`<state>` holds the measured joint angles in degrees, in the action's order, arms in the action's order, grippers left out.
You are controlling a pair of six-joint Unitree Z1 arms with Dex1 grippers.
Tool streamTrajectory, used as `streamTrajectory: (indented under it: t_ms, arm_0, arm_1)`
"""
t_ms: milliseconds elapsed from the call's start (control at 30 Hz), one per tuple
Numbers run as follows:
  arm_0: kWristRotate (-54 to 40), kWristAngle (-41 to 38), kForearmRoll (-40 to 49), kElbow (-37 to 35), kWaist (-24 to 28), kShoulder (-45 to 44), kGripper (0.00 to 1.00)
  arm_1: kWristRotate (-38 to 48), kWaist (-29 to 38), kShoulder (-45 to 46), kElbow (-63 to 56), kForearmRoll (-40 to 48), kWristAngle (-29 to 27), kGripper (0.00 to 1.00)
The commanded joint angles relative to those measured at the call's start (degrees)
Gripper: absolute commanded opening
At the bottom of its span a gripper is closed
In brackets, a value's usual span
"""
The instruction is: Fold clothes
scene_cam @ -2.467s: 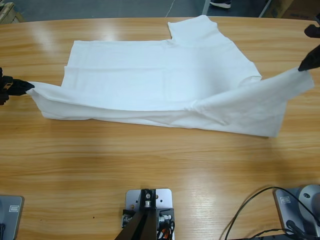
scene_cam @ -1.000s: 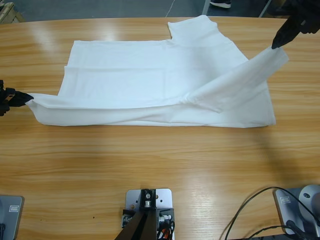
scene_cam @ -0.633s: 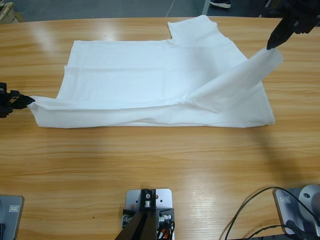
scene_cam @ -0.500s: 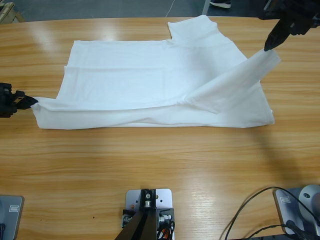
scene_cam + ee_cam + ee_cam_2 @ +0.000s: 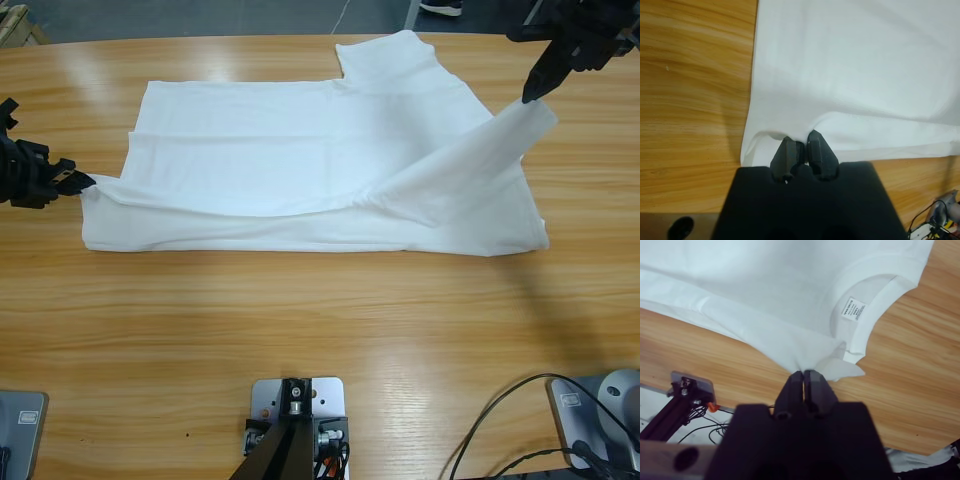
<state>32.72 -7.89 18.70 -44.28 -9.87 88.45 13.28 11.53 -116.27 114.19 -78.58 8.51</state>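
Note:
A white T-shirt [image 5: 300, 150] lies spread across the far half of the wooden table [image 5: 320, 320], one sleeve pointing to the far edge. My left gripper [image 5: 82, 183] at the table's left is shut on the shirt's near-left hem corner [image 5: 790, 131], held low. At the upper right my right gripper [image 5: 527, 98] is shut on a shoulder corner [image 5: 812, 360] and holds it lifted, so a flap of cloth [image 5: 460, 170] slopes up from the table. The ribbed collar [image 5: 875, 315] and neck label [image 5: 854, 308] show in the right wrist view.
Black cables [image 5: 510, 430] lie at the table's near-right edge. Bare wood fills the near half of the table. Beyond the far edge is grey floor, with a person's shoe [image 5: 440, 7] there.
My right gripper has carried the shoulder corner down a little and toward the far-left, keeping the flap lifted. My left gripper has drawn the hem corner to the right and down.

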Motion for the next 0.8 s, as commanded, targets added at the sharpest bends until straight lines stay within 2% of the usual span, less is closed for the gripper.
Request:
streamTrajectory:
  t_ms: [33,600,667,700,733,800]
  arm_0:
    - [-1.24,0.91,-0.73,-0.64,0.55,4.29,0.0]
    - [-2.92,0.77,-2.44,-2.31,0.55,8.88,0.009]
    - [-2.92,0.81,-2.44,-2.31,0.55,9.11,0.313]
    - [-2.92,0.86,-2.44,-2.31,0.55,9.13,0.375]
    - [-2.92,0.86,-2.44,-2.43,0.55,9.27,0.517]
    - [-2.92,0.91,-2.44,-2.59,0.55,9.48,0.731]
  arm_1:
    - [-0.8,0.69,-3.05,-0.9,-0.88,-1.07,0.0]
    - [-0.8,0.69,-3.44,-0.72,-0.96,-1.48,0.0]
    - [-0.8,0.69,-3.53,-0.72,-0.96,-1.48,0.0]
    - [-0.8,0.69,-3.56,-0.72,-1.02,-1.48,0.0]
    - [-0.8,0.69,-3.61,-0.72,-1.05,-1.48,0.0]
    - [-0.8,0.69,-3.65,-0.63,-1.21,-1.48,0.0]
